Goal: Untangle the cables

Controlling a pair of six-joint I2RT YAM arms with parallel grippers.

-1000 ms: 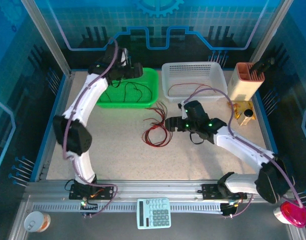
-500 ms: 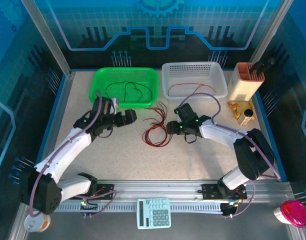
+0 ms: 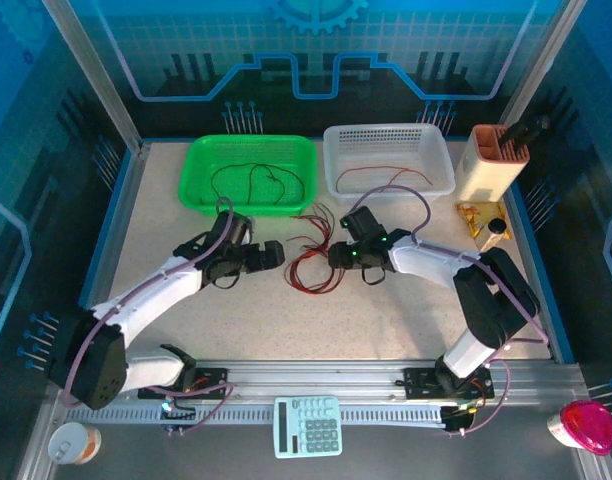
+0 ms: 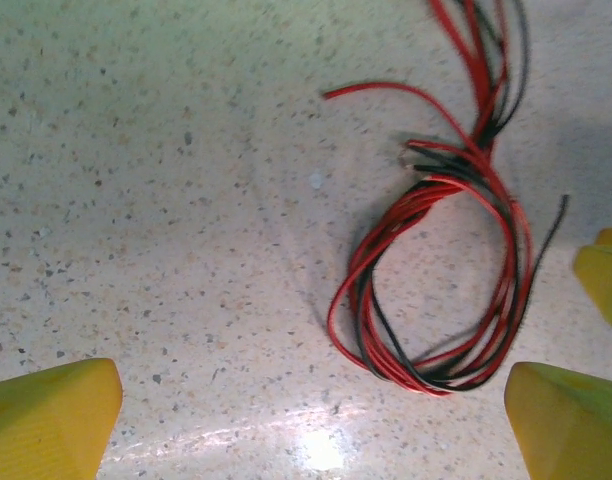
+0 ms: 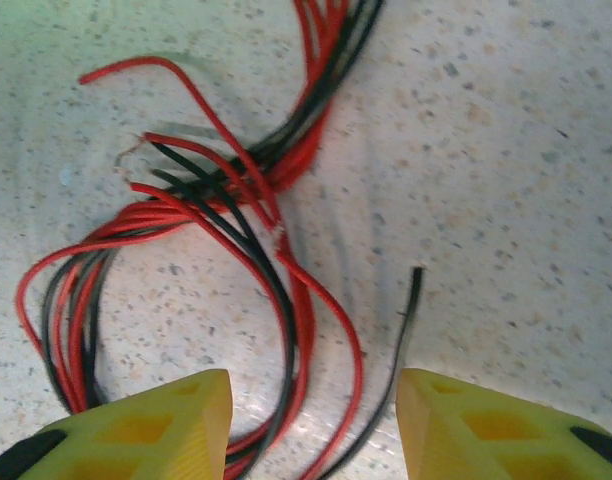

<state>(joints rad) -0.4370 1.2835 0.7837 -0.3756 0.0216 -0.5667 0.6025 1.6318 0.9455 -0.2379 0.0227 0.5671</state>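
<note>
A tangled bundle of thin red and black cables [image 3: 312, 262] lies on the speckled table in front of the two baskets. My left gripper [image 3: 279, 254] is just left of the bundle and open wide. In its wrist view the cable loop [image 4: 438, 272] lies ahead, right of centre, with nothing between the yellow fingertips [image 4: 48, 416]. My right gripper [image 3: 335, 258] is at the bundle's right side, open. Its fingertips [image 5: 138, 432] straddle red and black strands [image 5: 286, 300] without closing on them. A loose black wire end [image 5: 414, 280] lies just inside its right finger.
Behind the bundle, the green basket [image 3: 192, 178] holds black wires [image 3: 261, 182] and the white basket [image 3: 442, 166] holds a red wire [image 3: 381, 172]. A beige holder [image 3: 491, 160] stands at the back right. On the front rail are a calculator [image 3: 308, 425] and a pink object [image 3: 584, 428].
My left arm has come out of the green basket and down to hover beside the bundle. My right gripper has moved lower at the bundle.
</note>
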